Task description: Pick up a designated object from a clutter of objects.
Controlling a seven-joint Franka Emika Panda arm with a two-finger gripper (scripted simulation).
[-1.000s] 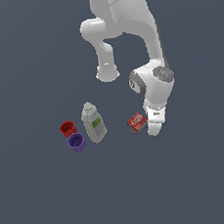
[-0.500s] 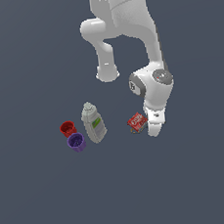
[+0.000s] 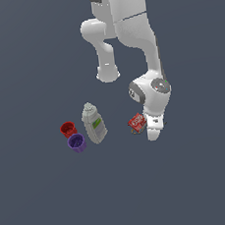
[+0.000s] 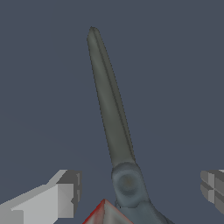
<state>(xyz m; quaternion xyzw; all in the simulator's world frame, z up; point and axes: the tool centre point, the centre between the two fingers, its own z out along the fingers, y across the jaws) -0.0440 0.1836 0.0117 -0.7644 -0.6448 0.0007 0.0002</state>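
The designated object, a grey scissors-like tool, lies on the grey floor beside a small flat red packet (image 3: 136,122) with white lettering, and only the packet's corner (image 4: 104,214) shows in the wrist view. My gripper (image 3: 154,131) hangs low just to the exterior view's right of the packet, close beside it. In the wrist view the gripper (image 4: 140,190) is open, its fingers (image 4: 65,197) far apart with nothing held between them. The rest of the clutter lies to the exterior view's left: a grey-white bottle (image 3: 94,123) with a green label, a red cup (image 3: 67,129) and a purple cup (image 3: 77,142).
The grey scissors-like tool (image 4: 111,113) with a long blade and a round pivot lies next to the packet's corner, stretching away between my fingers. The arm's white base (image 3: 107,74) stands behind the clutter.
The hand has sunk a little and edged slightly toward the red packet. The cups, bottle and packet have not moved.
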